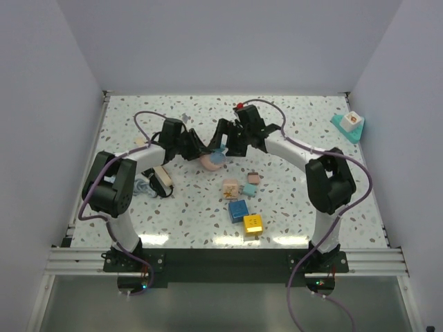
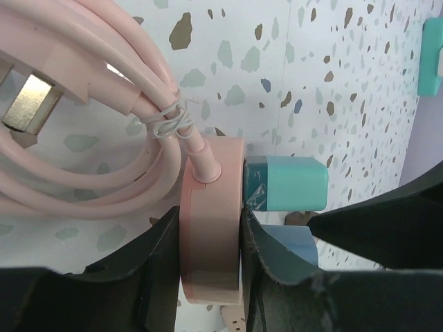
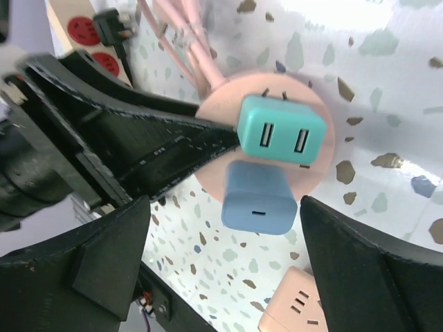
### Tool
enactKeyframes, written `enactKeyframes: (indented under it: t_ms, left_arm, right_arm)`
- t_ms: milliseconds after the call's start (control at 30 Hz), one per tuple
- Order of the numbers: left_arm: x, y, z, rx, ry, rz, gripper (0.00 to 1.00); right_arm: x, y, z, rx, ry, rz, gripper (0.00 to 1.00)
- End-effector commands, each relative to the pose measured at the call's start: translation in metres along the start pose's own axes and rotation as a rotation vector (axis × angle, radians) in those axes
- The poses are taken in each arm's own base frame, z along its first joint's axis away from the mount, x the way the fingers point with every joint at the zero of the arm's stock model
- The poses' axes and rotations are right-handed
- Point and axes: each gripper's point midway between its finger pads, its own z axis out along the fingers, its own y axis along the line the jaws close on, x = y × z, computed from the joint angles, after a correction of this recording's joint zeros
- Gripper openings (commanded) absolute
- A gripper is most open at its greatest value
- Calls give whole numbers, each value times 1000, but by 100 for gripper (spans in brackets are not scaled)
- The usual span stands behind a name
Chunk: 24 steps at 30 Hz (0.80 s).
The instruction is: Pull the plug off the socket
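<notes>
Where the two arms meet at mid-table, the left gripper is closed on the round pink plastic socket disc. The disc is seen edge-on in the left wrist view, with one black finger pressed to each flat side. Two plugs sit on the disc's front face. A teal rectangular USB adapter plug lies flush against the face, and a blue rectangular adapter plug sits just below it. How deep the blue one is seated cannot be told. The right gripper stands wide open, its fingers either side of the blue plug and touching nothing. A bundle of pink cord, bound by a white wire tie, leaves the disc's rim. Near the left arm lies the long cream-beige power strip with red outlet faces. A small black plug on a thin black cord rests at it; whether it is inserted cannot be told. Coloured plug adapters lie on the speckled terrazzo table, nearer the arm bases.
</notes>
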Motion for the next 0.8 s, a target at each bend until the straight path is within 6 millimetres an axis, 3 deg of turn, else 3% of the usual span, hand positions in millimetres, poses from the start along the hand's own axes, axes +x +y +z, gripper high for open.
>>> enactKeyframes:
  t_ms: [0, 33, 233, 500, 767]
  left_arm:
    - [9, 22, -5, -94, 6, 51, 0]
    - [9, 20, -6, -90, 4, 52, 0]
    - [2, 11, -8, -71, -6, 60, 0]
    - [2, 13, -9, -79, -6, 62, 0]
    - [2, 8, -8, -56, -5, 58, 0]
  right_arm:
    - [-34, 11, -16, 20, -77, -63, 92]
    - [-42, 16, -17, 22, -93, -73, 91]
    - [-47, 3, 4, 74, -63, -98, 83]
    - [-36, -23, 17, 141, -15, -132, 79]
    - [-24, -24, 40, 90, 50, -105, 72]
